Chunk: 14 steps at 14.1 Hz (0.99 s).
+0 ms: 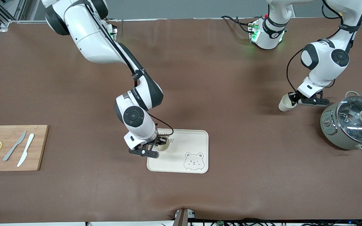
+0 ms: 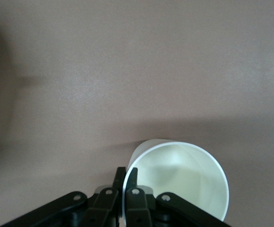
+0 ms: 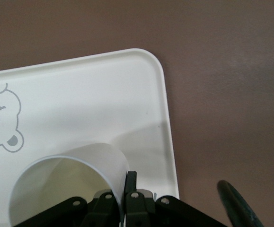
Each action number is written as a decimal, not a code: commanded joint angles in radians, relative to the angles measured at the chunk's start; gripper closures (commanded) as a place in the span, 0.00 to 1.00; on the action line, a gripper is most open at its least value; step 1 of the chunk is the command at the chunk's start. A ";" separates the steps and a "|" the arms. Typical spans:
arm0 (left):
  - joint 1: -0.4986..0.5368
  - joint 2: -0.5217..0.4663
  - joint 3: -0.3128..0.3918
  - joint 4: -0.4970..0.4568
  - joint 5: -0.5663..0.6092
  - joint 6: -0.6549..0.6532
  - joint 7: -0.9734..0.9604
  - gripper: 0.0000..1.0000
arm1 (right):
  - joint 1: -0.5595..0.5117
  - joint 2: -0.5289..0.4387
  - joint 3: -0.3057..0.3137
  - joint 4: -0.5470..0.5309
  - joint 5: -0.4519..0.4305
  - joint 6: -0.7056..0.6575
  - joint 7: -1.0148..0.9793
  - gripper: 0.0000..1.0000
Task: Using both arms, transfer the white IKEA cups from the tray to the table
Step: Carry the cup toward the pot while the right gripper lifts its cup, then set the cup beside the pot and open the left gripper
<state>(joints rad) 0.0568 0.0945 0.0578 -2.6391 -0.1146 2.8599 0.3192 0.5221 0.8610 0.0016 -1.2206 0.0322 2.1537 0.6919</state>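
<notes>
You have one cup on its way out and one not yet off the tray. Your left pincer (image 1: 291, 99) is clamped on the rim of the first cup (image 1: 285, 104), one finger inside the wall and one outside, as the left wrist view shows (image 2: 125, 182). That cup (image 2: 181, 177) is over bare brown worktop (image 1: 218, 78), toward the left arm's end, just beside the lidded cooking pot (image 1: 352, 123). It looks about upright in the grip, and you cannot tell from these views whether its base is touching the worktop yet.

Your right pincer (image 1: 159, 142) is closed on the rim of the second cup (image 1: 164, 146), gripping the wall the same way (image 3: 127, 185). This cup (image 3: 66, 182) sits over the tray (image 1: 196, 141), close to the corner at the right arm's end, with the drawn bear face (image 1: 193, 161) nearer the front camera.

So, by my reading, neither cup is released. The first needs letting go; the second still has to be lifted clear of the tray and carried to the worktop.

The cutting board (image 1: 11, 147) with knives and lemon slices lies well apart, at the right arm's end.
</notes>
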 commanded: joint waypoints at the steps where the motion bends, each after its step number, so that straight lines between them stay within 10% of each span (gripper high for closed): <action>1: -0.002 0.021 -0.006 0.016 -0.034 0.015 0.044 0.27 | -0.039 -0.069 0.014 -0.008 0.005 -0.089 -0.002 1.00; 4: 0.000 0.024 -0.007 0.016 -0.036 0.018 0.052 0.00 | -0.088 -0.144 0.017 -0.008 0.008 -0.170 -0.102 1.00; 14: 0.000 0.002 -0.006 0.039 -0.039 0.018 0.052 0.00 | -0.350 -0.347 0.014 -0.151 0.008 -0.339 -0.645 1.00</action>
<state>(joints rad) 0.0570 0.1083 0.0563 -2.6122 -0.1160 2.8771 0.3346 0.2325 0.5895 -0.0022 -1.2660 0.0331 1.7999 0.1520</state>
